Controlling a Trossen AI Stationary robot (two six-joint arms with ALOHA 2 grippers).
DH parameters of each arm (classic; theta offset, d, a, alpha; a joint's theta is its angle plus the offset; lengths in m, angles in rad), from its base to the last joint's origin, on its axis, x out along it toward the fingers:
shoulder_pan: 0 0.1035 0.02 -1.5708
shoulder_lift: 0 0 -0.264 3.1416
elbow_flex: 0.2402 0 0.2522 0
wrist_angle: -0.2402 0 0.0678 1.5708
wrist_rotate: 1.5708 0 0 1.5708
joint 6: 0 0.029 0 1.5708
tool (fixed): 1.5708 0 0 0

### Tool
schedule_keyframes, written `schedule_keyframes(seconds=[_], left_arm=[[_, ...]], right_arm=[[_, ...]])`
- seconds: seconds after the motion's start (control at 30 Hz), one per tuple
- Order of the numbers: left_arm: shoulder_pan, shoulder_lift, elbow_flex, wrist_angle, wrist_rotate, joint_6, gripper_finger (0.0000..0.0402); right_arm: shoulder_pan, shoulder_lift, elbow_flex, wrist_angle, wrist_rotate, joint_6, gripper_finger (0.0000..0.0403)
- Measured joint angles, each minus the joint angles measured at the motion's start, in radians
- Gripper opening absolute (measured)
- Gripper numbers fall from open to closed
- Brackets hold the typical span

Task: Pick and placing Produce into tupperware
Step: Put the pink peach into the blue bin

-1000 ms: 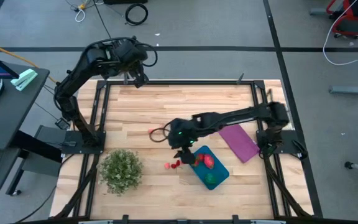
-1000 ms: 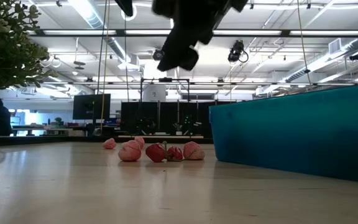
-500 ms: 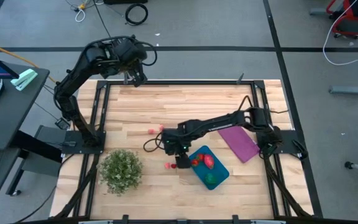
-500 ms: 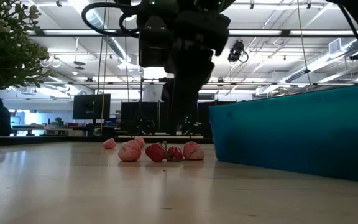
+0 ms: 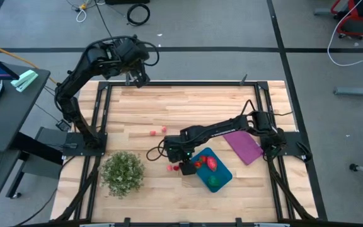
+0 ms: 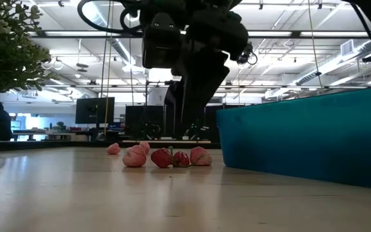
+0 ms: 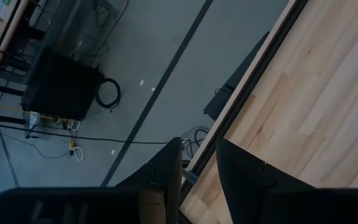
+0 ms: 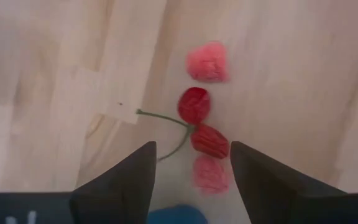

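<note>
Above red produce (image 8: pixel 204 140) | right gripper (image 8: pixel 191 163) fingers apart | no readable writing

Red produce (image 8: pixel 202 124), teal tupperware (image 5: pixel 222 172), purple rectangle (image 5: pixel 242 144), pale wood table (image 5: pixel 194 107).

Clearance around tupperware (image 5: pixel 214 169)
Red produce cluster (image 5: pixel 174 168) lies just beside its left edge, under the right arm; plant clump (image 5: pixel 122 172) farther left, purple rectangle (image 5: pixel 242 143) to the upper right. Bench (image 5: pixel 188 107) beyond holds two small pink pieces.
</note>
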Motion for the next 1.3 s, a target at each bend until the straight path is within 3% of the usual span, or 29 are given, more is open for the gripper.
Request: schedule_keyframes(seconds=[0.5,0.73,1.0,1.3], left_arm=[[0.0,0.0,0.0,0.018,0.0,-0.001,0.0107],[0.0,0.0,0.0,0.018,0.0,-0.001,0.0107],[0.0,0.0,0.0,0.018,0.0,-0.001,0.0107],[-0.002,0.0,0.0,0.016,0.0,0.0,0.0107]], right_arm=[[-0.005,0.0,-0.013,-0.154,0.135,0.009,0.0215],[0.01,-0.001,-0.016,-0.203,0.144,0.073,0.0215],[0.043,-0.001,-0.016,-0.046,0.155,0.063,0.0215],[0.082,0.03,-0.016,-0.039,0.247,0.081,0.0215]])
